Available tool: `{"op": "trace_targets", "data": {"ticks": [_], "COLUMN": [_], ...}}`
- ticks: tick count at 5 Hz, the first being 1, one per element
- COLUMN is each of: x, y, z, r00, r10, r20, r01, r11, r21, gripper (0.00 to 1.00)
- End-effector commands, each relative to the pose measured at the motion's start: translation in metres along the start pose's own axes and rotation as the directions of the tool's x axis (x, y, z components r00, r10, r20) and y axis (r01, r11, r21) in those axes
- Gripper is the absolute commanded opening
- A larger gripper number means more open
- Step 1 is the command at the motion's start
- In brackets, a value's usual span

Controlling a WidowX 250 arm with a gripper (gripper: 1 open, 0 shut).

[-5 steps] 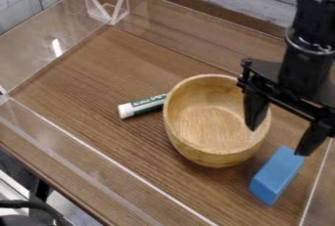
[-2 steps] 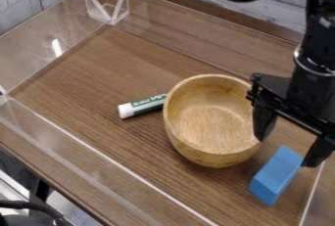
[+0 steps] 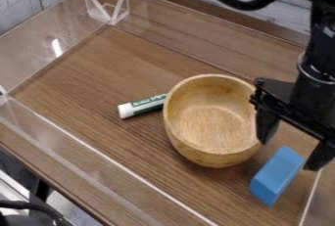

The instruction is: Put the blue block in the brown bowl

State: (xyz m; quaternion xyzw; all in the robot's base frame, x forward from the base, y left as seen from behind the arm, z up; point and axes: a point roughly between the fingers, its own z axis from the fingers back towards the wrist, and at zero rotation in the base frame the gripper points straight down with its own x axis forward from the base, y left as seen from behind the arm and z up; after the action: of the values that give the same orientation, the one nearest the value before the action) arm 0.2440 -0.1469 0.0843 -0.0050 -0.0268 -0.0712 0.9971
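The blue block (image 3: 277, 174) lies on the wooden table at the lower right, just right of the brown bowl (image 3: 213, 119). That bowl is round, light wood, and nothing is in it. My gripper (image 3: 296, 144) hangs on the black arm at the right edge, pointing down, directly above the block's far end. Its two black fingers (image 3: 269, 124) stand wide open with nothing between them. One finger hangs by the bowl's right rim, the other past the block's far corner.
A white-and-green tube (image 3: 143, 105) lies left of the bowl. Clear acrylic walls (image 3: 105, 5) fence the table's back, left and right. The table's front edge shows only at the lower left, far from the block.
The gripper has moved slightly right and down, from over the bowl's right rim to above the blue block. Its jaws stay open. Block, bowl and tube have not moved.
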Motion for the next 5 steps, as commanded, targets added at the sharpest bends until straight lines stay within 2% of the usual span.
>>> {"op": "trace_targets", "data": {"ticks": [1, 5], "x": [0.005, 0.0067], "y": [-0.0033, -0.0034], "z": [0.0064, 0.002], "r00": [0.999, 0.996], "r10": [-0.012, -0.035], "r20": [0.043, 0.084], "r01": [0.012, 0.031], "r11": [1.0, 0.998], "r21": [0.0, 0.051], "gripper": [1.0, 1.0]}}
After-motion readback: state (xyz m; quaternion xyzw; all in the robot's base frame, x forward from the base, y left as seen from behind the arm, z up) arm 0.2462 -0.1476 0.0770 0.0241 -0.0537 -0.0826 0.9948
